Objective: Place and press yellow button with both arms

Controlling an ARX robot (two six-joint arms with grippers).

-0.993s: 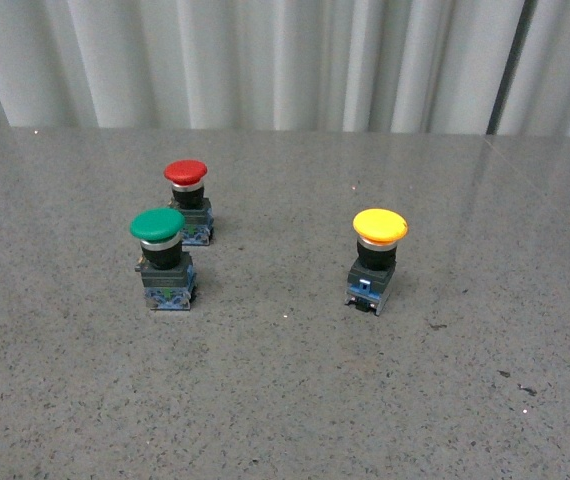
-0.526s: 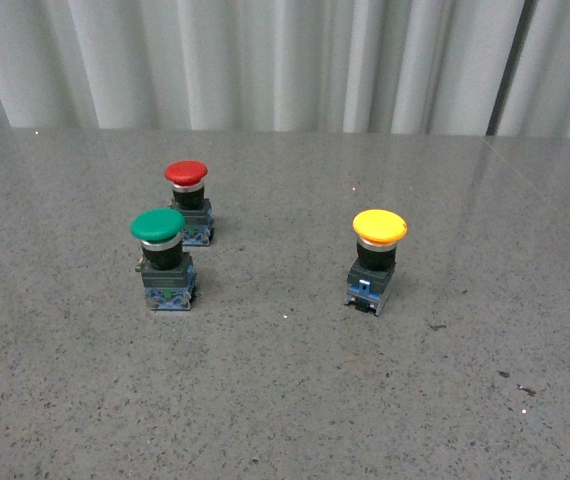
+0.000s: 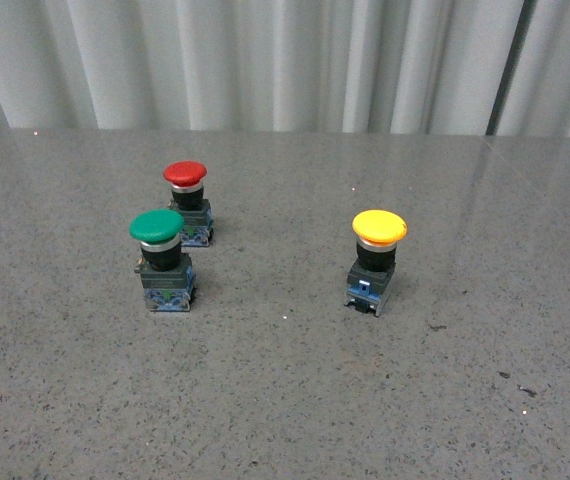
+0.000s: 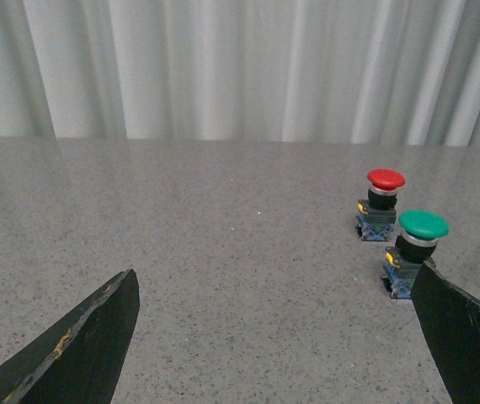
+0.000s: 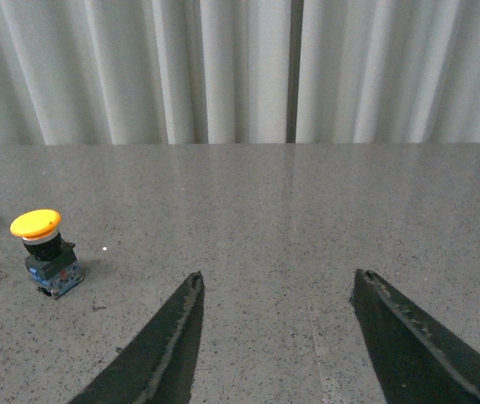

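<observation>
Yellow button [image 3: 377, 258] upright on the grey table [image 3: 285, 400], well ahead of the right gripper [image 5: 278, 337] and off to its left; jaws apart, empty. Left gripper [image 4: 278, 337] jaws wide apart, empty; green button [image 4: 415, 251] just ahead of one finger, red button [image 4: 381, 202] beyond.

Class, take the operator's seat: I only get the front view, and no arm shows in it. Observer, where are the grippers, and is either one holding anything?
Observer: The left gripper is open and empty in its wrist view.
Operator: What lies ahead of it?
Observer: The green button and the red button, both untouched.
Operator: And the right one?
Observer: The right gripper is open too; the yellow button stands upright on the table, well apart from its fingers.
</observation>
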